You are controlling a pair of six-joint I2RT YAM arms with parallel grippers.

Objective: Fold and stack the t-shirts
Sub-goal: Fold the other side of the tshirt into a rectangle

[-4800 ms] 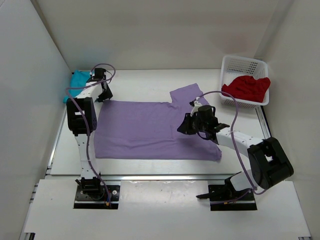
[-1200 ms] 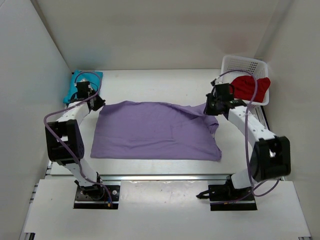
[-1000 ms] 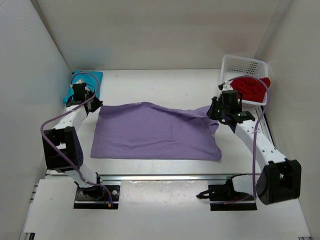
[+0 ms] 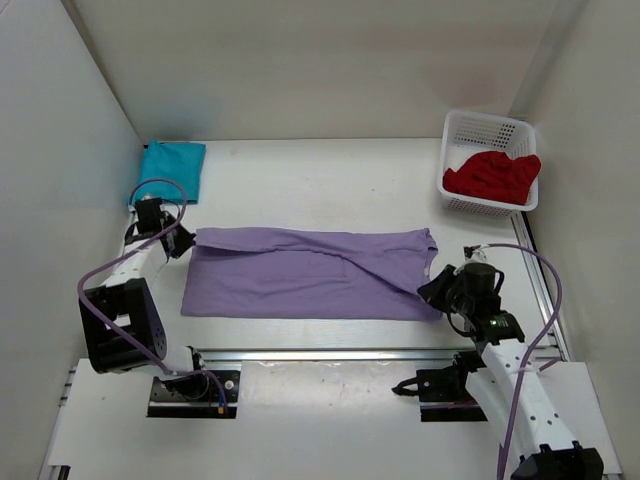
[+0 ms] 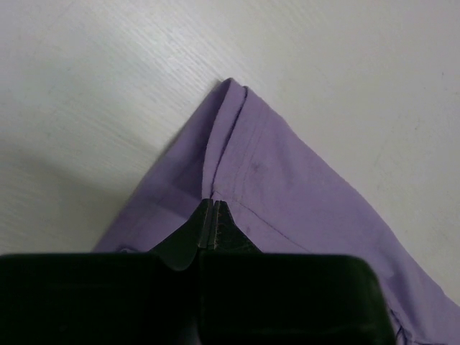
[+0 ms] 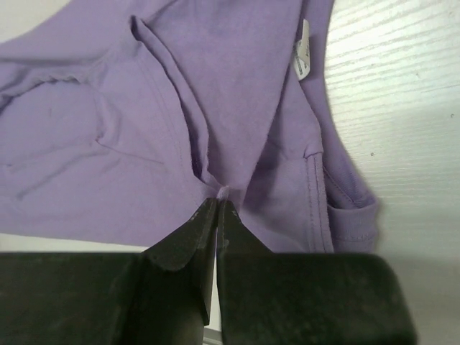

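Observation:
The lavender t-shirt [image 4: 310, 272] lies across the table's middle as a long band, its far half doubled toward me. My left gripper [image 4: 183, 243] sits at the band's left end, shut on a corner of the lavender cloth [image 5: 287, 180]; its tips [image 5: 214, 203] pinch a hem fold. At the right end my right gripper [image 4: 437, 287] is shut on a pleat of the same shirt [image 6: 108, 144], tips [image 6: 218, 201] closed near the collar label [image 6: 302, 59]. A folded teal t-shirt [image 4: 170, 168] rests at the far left. The red t-shirt [image 4: 492, 175] is heaped in the basket.
The white lattice basket [image 4: 478, 128] stands at the far right corner. White walls close in the table on the left, back and right. A metal rail [image 4: 320, 352] runs along the near edge, in front of the arm bases.
Both grippers have drawn the lavender shirt's far edge toward the near side, folding it into a narrower band. The right arm swung from beside the basket to the near right.

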